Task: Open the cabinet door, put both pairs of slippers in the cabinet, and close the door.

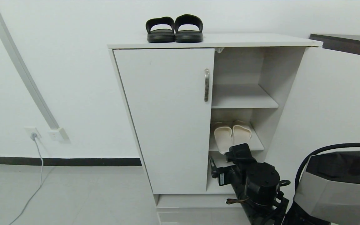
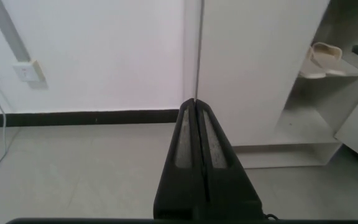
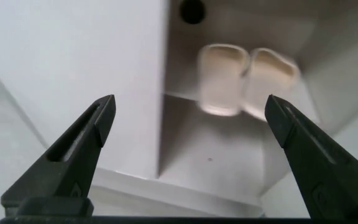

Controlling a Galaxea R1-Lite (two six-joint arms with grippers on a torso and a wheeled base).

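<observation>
The right gripper (image 3: pixel 190 107) is held low before the open cabinet (image 1: pixel 164 125), jaws spread wide, pointed at the white slippers (image 3: pixel 244 78). The left gripper (image 2: pixel 194 107) is clenched shut, empty.

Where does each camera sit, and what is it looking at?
Head view: on the robot's head, looking forward and down at the cabinet, with black slippers on top and white slippers inside; the right arm shows.
Left wrist view: on the left arm, looking past the shut left gripper at the floor, wall and cabinet.
Right wrist view: on the right arm, looking through the open right gripper into the cabinet.
Shared: all three show the white slippers.
</observation>
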